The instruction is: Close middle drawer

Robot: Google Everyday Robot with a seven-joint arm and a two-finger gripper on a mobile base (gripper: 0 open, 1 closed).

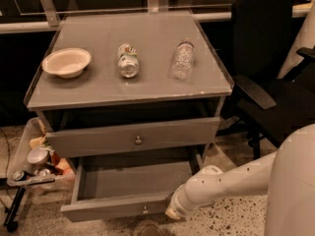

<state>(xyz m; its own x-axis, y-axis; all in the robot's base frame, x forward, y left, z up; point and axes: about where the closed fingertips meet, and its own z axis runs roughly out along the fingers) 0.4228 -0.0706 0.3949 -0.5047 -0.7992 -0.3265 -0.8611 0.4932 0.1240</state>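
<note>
Middle drawer (pixel 113 209) is pulled well out, just under the shut top drawer (pixel 98 142), with its small knob (pixel 145 210) at the front centre. Tool (pixel 173 213) is a little right of the knob on the middle drawer's front, touching or just beside it; whether it is wide or narrow cannot be told. Above the middle drawer, the bench (pixel 98 85) carries a bowl (pixel 66 62), a can (pixel 128 60) on its side and a lying bottle (pixel 182 60). Likely risks: contact is right of the knob, so an off-centre push may skew the middle drawer and jam it. The tool may also slip along the front. A hard shove could jolt the bench and roll the can or bottle.
</note>
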